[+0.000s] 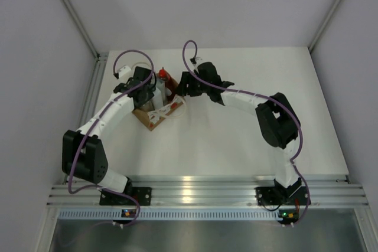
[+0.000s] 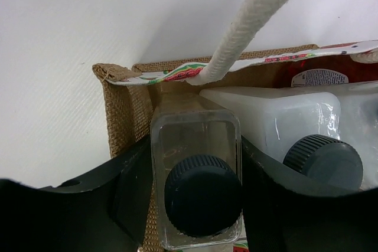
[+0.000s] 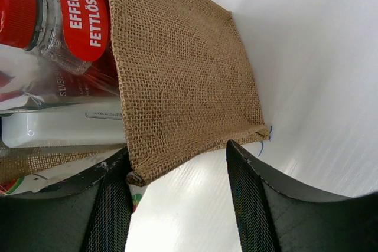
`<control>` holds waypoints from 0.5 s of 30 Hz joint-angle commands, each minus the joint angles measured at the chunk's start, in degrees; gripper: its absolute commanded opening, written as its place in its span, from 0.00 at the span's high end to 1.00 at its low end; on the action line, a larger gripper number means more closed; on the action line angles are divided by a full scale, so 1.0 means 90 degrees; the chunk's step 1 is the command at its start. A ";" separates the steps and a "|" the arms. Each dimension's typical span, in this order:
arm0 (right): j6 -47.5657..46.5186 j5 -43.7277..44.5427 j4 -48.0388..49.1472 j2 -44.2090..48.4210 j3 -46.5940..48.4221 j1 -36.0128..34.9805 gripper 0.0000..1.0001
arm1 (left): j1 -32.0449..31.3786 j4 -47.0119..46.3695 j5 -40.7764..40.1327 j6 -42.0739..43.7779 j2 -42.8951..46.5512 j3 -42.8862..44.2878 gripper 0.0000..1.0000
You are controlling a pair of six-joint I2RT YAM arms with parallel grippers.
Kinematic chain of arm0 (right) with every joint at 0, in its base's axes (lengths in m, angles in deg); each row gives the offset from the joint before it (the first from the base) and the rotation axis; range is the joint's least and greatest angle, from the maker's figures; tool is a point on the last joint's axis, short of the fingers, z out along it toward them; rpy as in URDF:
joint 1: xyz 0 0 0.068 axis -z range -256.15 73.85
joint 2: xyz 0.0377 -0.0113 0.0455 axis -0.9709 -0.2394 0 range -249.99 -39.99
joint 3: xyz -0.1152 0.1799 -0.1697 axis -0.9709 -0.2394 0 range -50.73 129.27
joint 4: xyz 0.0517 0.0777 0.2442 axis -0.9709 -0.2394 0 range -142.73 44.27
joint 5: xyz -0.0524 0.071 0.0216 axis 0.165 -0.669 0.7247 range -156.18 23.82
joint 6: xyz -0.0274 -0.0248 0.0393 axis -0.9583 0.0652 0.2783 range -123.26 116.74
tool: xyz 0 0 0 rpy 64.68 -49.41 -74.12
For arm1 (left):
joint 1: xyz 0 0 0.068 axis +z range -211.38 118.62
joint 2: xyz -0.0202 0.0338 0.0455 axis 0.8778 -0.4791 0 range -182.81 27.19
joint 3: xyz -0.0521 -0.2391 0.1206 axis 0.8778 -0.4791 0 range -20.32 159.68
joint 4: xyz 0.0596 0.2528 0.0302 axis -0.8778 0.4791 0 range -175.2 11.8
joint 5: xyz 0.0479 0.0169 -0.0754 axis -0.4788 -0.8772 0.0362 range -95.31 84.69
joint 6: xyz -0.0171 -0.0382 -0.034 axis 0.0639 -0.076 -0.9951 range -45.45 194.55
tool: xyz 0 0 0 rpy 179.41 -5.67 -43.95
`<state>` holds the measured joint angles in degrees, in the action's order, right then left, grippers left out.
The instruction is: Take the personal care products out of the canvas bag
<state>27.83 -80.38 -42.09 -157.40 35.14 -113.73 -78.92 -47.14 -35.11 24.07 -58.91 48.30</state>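
Note:
The canvas bag point(image 1: 155, 112) stands left of the table's middle, and its burlap wall point(image 2: 123, 116) shows in the left wrist view. My left gripper point(image 2: 198, 205) reaches into the bag and is shut on the clear bottle with dark cap point(image 2: 198, 193), one finger on each side. The white bottle with dark cap point(image 2: 322, 160) stands beside it. My right gripper point(image 3: 177, 205) is open at the bag's outer side wall point(image 3: 177, 75), its left finger point(image 3: 112, 205) touching the lower corner. The red bottle point(image 3: 77, 22), silvery pouch point(image 3: 35, 81) and white bottle point(image 3: 59, 128) show past the wall.
A white rope handle point(image 2: 248, 22) arches over the bag's rim just above the clear bottle. The red bottle's top point(image 1: 163, 76) sticks up between the two grippers. White walls close in the table point(image 1: 248, 140) at the back and both sides.

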 commanded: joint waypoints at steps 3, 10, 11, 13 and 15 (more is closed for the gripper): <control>-0.0086 -0.0083 -0.0004 -0.0090 0.0020 0.0074 0.43 | 0.0006 0.0526 0.0470 0.0032 -0.0189 -0.0388 0.48; -0.0076 -0.0073 -0.0004 -0.0090 0.0040 0.0074 0.42 | 0.0006 0.0536 0.0431 0.0150 -0.0121 -0.0076 0.80; -0.0095 -0.0073 -0.0004 -0.0090 0.0040 0.0074 0.43 | 0.0006 0.0556 0.0411 0.0169 -0.0043 -0.0027 0.83; -0.0095 -0.0063 -0.0004 -0.0100 0.0030 0.0084 0.43 | 0.0006 0.0556 0.0362 0.0227 0.0055 0.0051 0.89; -0.0085 -0.0063 -0.0004 -0.0109 0.0040 0.0084 0.42 | 0.0015 0.0556 0.0323 0.0286 0.0211 0.0188 1.00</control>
<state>27.85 -80.57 -42.06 -157.40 35.14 -113.73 -78.92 -46.57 -34.87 25.43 -58.80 48.57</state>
